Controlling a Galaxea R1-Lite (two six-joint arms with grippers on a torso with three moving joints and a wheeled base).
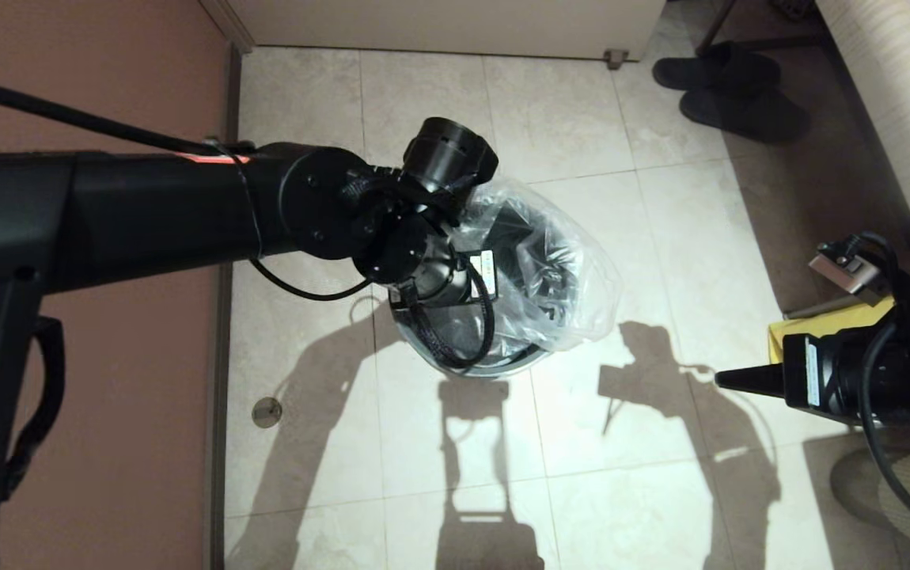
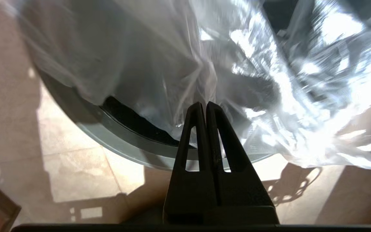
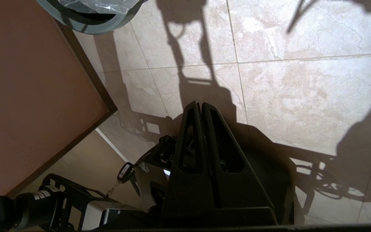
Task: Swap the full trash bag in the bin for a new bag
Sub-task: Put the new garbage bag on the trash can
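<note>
The bin [image 1: 506, 367] stands on the tiled floor in the middle of the head view, its grey rim [image 2: 121, 141] and black inside showing. The clear, crinkly new bag [image 1: 570, 277] is bunched loosely over the bin's mouth and spills over the far right side. My left arm's wrist [image 1: 423, 261] hangs right over the bin. The left gripper [image 2: 204, 104] is shut, with folds of the new bag [image 2: 179, 64] gathered at its tips, just inside the near rim. My right gripper [image 1: 728, 378] is parked to the right, shut and empty [image 3: 201, 104] above the floor.
A brown wall [image 1: 107, 79] runs along the left, close to the bin. Dark slippers [image 1: 728, 87] lie at the back right, beside a striped piece of furniture [image 1: 898, 95]. An opaque yellow sheet [image 1: 843, 324] lies behind the right arm. A round floor drain [image 1: 267, 412] sits near the wall.
</note>
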